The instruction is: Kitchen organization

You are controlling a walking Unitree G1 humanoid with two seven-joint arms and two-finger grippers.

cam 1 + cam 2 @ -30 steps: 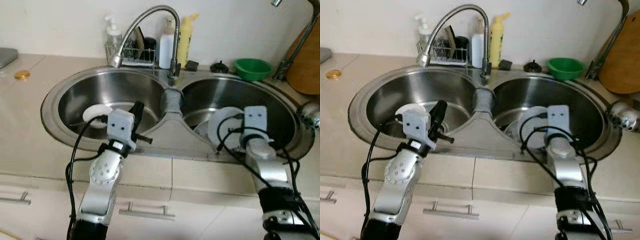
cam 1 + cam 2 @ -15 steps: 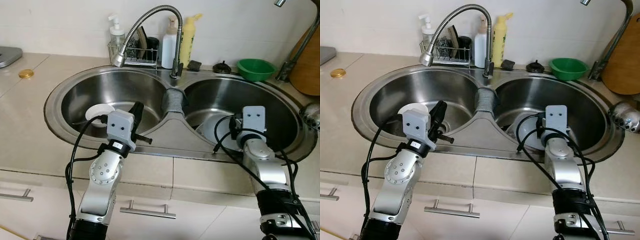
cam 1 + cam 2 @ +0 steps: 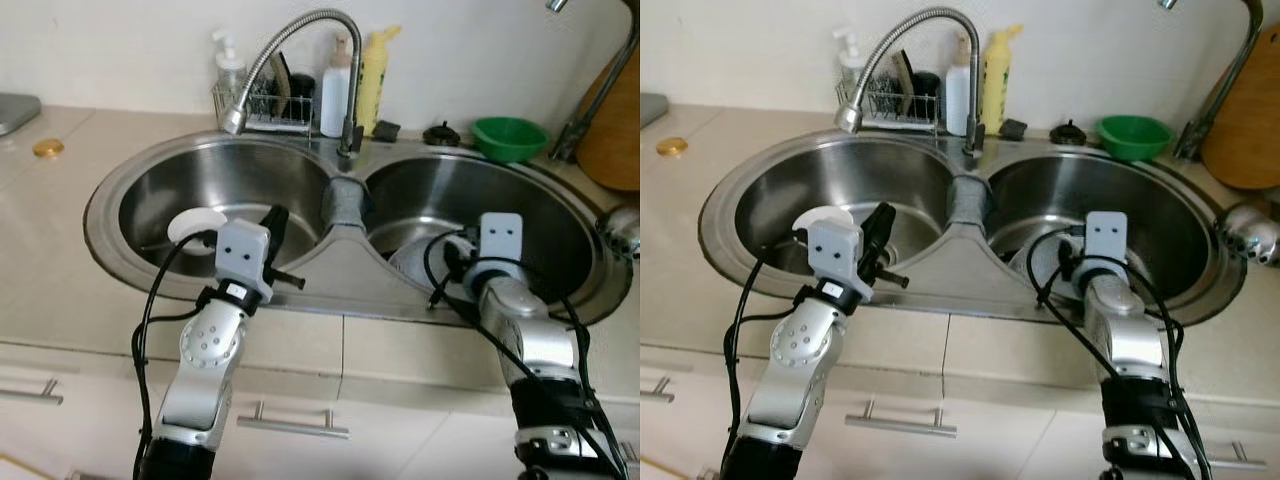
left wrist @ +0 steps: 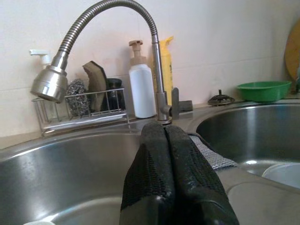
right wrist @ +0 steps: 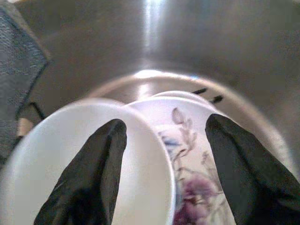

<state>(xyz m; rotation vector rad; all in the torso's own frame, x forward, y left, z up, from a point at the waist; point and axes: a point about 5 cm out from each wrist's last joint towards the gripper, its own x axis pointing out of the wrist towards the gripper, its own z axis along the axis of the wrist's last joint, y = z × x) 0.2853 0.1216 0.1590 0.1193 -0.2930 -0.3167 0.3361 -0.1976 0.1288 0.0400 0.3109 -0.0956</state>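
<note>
Double stainless-steel sink set in a beige bench. Right tool hangs inside the right basin at about 5 o'clock of the curved steel faucet, fingers spread wide apart, nothing between them. Directly beneath in the right wrist view: plain white round plate overlapping a white plate with a purple floral print, both on the basin floor; the plain plate's rim lies in the gap between the fingers, the near finger over its face. No contact visible. Left tool sits over the front rim of the left basin, fingers pressed together, empty. A small white dish rests in the left basin at 9 o'clock of that tool. Grey mesh cloth is draped over the divider between basins. Behind the sink: wire caddy with scrubbers, white bottle, yellow bottle; green plastic bowl at 1 o'clock of the right basin. Handling judgement: plates look ceramic, so stiff, moderately heavy, breakable, and glazed, likely slick if wet. Lying flat and stacked, they offer only an edge. Best hold is the exposed rim of the upper plain plate, one finger on top, one under the lip, then a slow tilt up to keep it from sliding against steel.
</note>
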